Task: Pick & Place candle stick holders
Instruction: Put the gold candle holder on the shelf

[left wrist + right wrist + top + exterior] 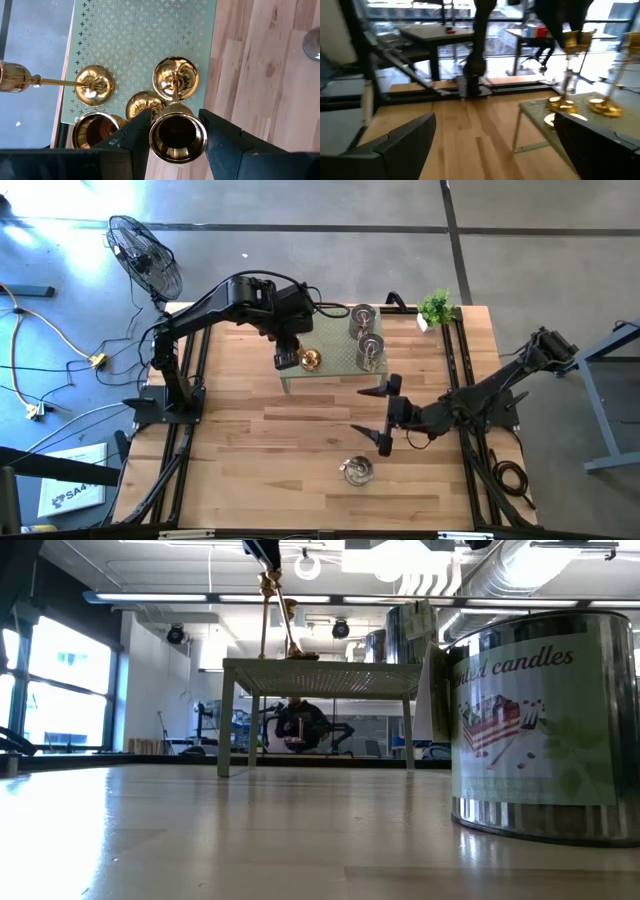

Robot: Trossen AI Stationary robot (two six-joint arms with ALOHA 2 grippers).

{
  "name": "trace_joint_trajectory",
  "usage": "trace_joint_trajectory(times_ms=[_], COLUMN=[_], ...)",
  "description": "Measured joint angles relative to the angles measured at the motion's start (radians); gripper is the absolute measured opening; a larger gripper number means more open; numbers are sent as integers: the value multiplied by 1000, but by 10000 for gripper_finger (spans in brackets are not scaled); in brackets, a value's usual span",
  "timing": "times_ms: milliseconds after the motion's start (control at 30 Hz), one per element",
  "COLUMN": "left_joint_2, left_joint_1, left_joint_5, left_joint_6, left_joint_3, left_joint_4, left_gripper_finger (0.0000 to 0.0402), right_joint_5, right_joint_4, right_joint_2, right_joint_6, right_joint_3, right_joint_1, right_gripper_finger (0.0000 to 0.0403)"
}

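Gripping with my left gripper (175,131), I am holding a shiny gold brass candlestick holder (177,137) by its cup, one dark finger on each side, its stem running down to a round base (175,78) over the pale green perforated metal stand (145,30). Two more gold brass holders (95,85) are standing just beside it on the same stand, crowding the near corner and leaving little bare mesh there. Farther along the stand, two squat silvery-glass cylindrical holders (368,348) are sitting one behind the other, and beyond them a small green potted plant (436,306) is standing at the far edge of the light wooden table (250,450).

My right gripper (384,412) is hanging over the bare wood in front of the stand with its fingers spread wide, gripping nothing. A third silvery-glass holder (357,470) is sitting alone on the table nearer the front edge, well apart from the stand. Off the table, a black floor fan (146,255) is standing on the grey floor.
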Motion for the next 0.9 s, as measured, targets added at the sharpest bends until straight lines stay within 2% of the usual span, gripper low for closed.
trace_joint_trajectory(times_ms=[133, 400, 900], left_joint_2=[0, 0, 0], left_joint_1=[0, 0, 0], left_joint_5=[25, 57, 54], left_joint_6=[0, 9, -10], left_joint_3=[0, 0, 0], left_joint_4=[1, 2, 1], left_gripper_finger=[152, 152, 152], right_joint_5=[50, 18, -5], right_joint_4=[13, 30, 32], right_joint_2=[0, 36, 53], right_joint_6=[-5, 13, 13], right_joint_3=[0, 0, 0], right_joint_1=[-21, -95, -120], right_gripper_finger=[400, 400, 400])
